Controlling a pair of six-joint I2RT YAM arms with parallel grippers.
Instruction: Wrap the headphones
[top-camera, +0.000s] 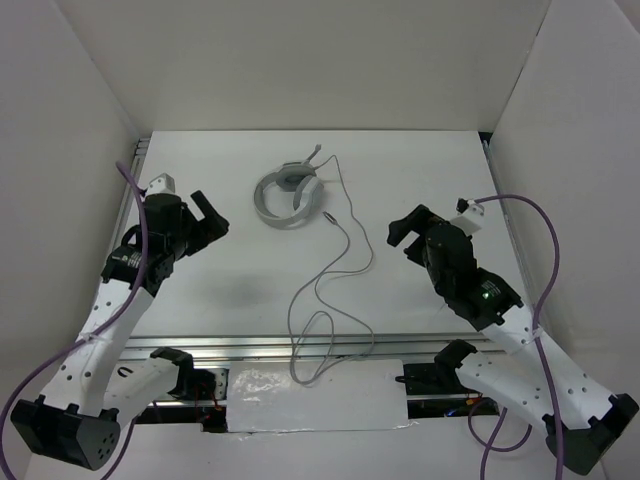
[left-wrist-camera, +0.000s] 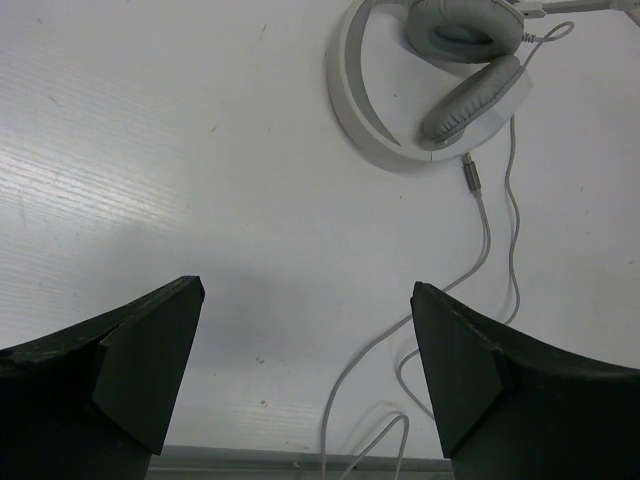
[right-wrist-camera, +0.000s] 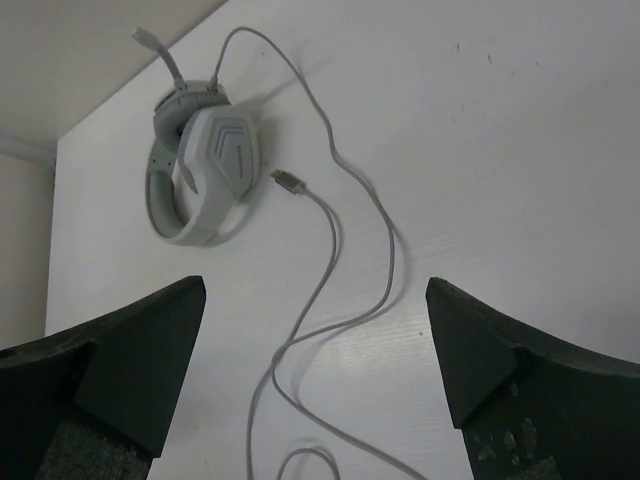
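Note:
The light grey-white headphones (top-camera: 283, 196) lie on their side at the back middle of the white table, mic boom pointing to the back. Their thin grey cable (top-camera: 358, 262) snakes forward in loose loops past the table's front edge; its plug (top-camera: 328, 216) lies just right of the headset. My left gripper (top-camera: 208, 217) is open and empty, hovering left of the headset. My right gripper (top-camera: 404, 229) is open and empty, right of the cable. The left wrist view shows the headphones (left-wrist-camera: 352, 95), plug (left-wrist-camera: 470, 176) and cable (left-wrist-camera: 487, 245) beyond the open gripper (left-wrist-camera: 308, 290). The right wrist view shows the headphones (right-wrist-camera: 220, 160), plug (right-wrist-camera: 285, 181) and cable (right-wrist-camera: 386, 235) ahead of the open gripper (right-wrist-camera: 315, 285).
White walls enclose the table on the left, back and right. A metal rail (top-camera: 230, 345) runs along the front edge, with a pale sheet (top-camera: 330, 400) below it. Thick purple arm cables (top-camera: 545, 235) hang beside both arms.

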